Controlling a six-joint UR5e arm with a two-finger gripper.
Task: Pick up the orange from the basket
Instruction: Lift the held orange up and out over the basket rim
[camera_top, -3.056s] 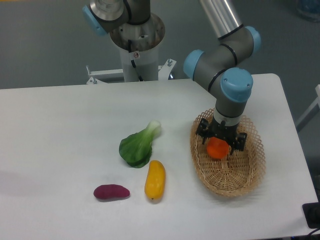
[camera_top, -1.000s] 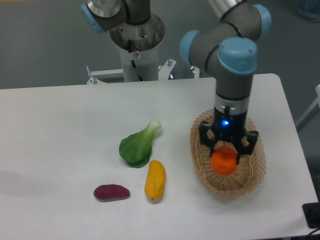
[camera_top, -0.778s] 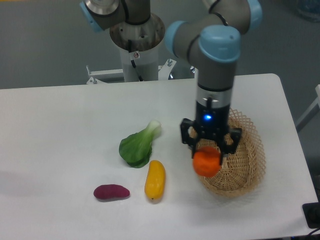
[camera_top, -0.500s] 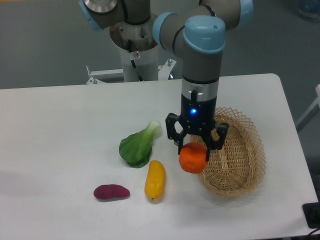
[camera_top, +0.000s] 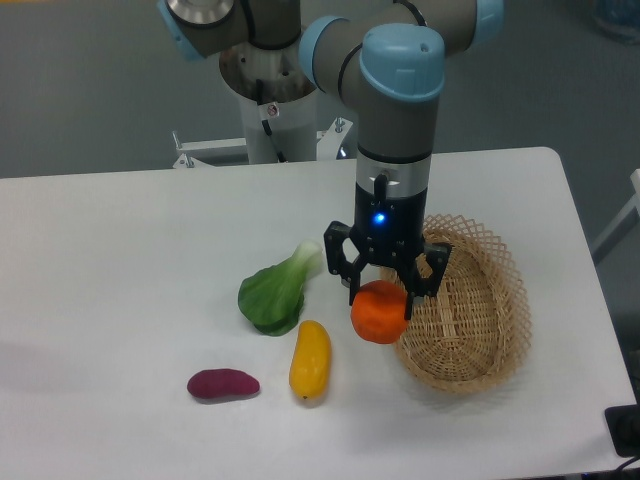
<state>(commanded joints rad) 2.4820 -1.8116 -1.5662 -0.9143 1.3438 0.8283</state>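
My gripper (camera_top: 381, 300) is shut on the orange (camera_top: 379, 313), a small round bright orange fruit, and holds it in the air above the table, just left of the basket's left rim. The basket (camera_top: 480, 345), an oval tan wicker one with a lattice rim, stands at the right of the table and has nothing showing inside it. The gripper's black fingers (camera_top: 351, 277) flank the top of the orange and a blue light glows on the wrist.
A green bok choy (camera_top: 276, 290) lies left of the gripper. A yellow elongated fruit (camera_top: 310, 359) lies below it, close to the held orange. A purple sweet potato (camera_top: 223, 384) lies further left. The robot base (camera_top: 272, 70) stands at the back.
The gripper lifted the orange out of the basket and carried it left, past the basket's left rim, to above the table beside the yellow fruit.
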